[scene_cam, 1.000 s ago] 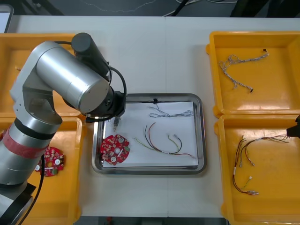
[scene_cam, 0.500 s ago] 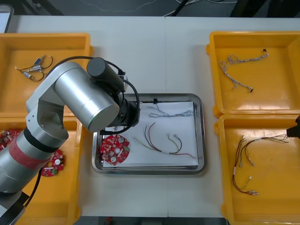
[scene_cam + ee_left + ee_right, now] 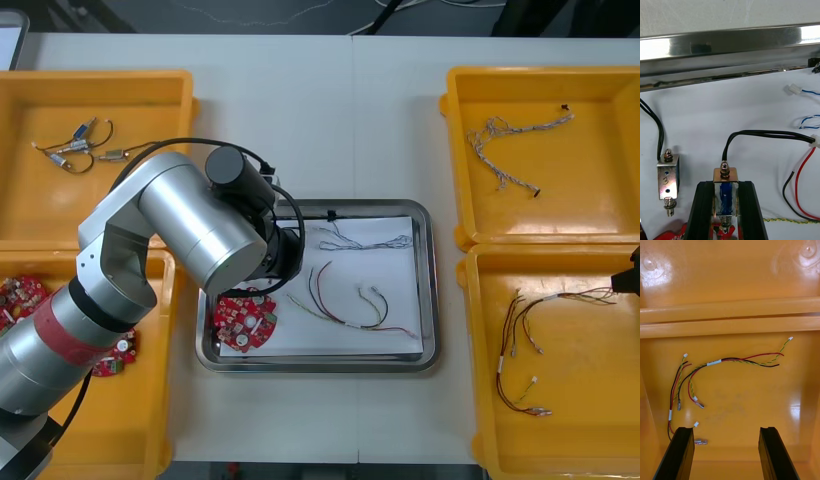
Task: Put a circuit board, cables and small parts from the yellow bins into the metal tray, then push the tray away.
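Observation:
My left gripper (image 3: pixel 726 183) is shut on a small metal part (image 3: pixel 724 197) with a black lead, low over the white inside of the metal tray (image 3: pixel 428 290). A second small metal part (image 3: pixel 667 179) lies beside the fingers on the lining. In the front view my left arm (image 3: pixel 200 225) covers the tray's left end. The red circuit board (image 3: pixel 243 320) lies in the tray just below it, with a blue and white cable (image 3: pixel 365 241) and a red and yellow cable (image 3: pixel 350 300). My right gripper (image 3: pixel 726 452) hangs open over red and yellow cables (image 3: pixel 733 362) in the near right bin.
The far left yellow bin (image 3: pixel 30 215) holds small metal parts (image 3: pixel 70 145). The near left bin holds circuit boards (image 3: pixel 20 292). A twisted cable (image 3: pixel 515 140) lies in the far right bin and cables (image 3: pixel 530 340) in the near right bin. The tray's far wall (image 3: pixel 730 41) stands ahead of the left fingers.
My left arm has swung right and lower over the tray's left end, uncovering the small metal parts in the far left bin. The right arm has stayed still.

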Controlling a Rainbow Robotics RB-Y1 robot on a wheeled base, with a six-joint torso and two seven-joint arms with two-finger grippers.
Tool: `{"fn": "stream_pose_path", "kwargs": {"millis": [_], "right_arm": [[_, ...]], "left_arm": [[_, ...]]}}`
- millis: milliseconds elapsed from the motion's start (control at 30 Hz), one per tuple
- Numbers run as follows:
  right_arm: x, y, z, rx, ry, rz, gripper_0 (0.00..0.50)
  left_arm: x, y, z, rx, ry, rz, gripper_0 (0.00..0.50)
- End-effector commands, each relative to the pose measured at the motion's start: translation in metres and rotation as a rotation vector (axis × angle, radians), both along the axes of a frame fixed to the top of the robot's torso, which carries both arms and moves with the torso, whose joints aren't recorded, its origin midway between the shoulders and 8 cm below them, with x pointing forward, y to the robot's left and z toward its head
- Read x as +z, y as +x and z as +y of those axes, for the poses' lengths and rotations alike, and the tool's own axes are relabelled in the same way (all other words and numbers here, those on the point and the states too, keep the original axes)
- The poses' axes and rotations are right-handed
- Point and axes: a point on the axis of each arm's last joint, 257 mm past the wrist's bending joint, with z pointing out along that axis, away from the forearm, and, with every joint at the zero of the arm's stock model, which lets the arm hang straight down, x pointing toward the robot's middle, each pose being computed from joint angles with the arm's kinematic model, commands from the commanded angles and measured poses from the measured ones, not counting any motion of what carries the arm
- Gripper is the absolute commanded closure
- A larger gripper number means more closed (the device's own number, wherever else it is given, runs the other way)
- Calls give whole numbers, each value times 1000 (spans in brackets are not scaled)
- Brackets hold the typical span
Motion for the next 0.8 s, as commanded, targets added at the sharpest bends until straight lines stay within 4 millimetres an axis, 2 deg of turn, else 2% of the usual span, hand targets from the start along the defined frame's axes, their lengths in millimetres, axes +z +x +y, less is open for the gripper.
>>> {"fn": "stream_pose_path", "kwargs": {"millis": [33, 600, 667, 700, 733, 800], "right_arm": [[4, -3, 1, -35, 22, -17, 0], [4, -3, 1, -35, 22, -17, 0], [4, -3, 1, -35, 22, -17, 0], [4, -3, 1, -35, 22, -17, 0], [4, -3, 1, -35, 22, -17, 0], [4, -3, 1, -35, 22, -17, 0]], "left_arm": [[-11, 4, 6, 47, -11, -10, 500], [-17, 8, 8, 62, -10, -15, 499], [-17, 8, 6, 64, -15, -14, 384], [-17, 8, 6, 67, -18, -14, 287], [-17, 8, 5, 68, -23, -15, 227], [-16, 8, 4, 68, -28, -16, 190]]}}
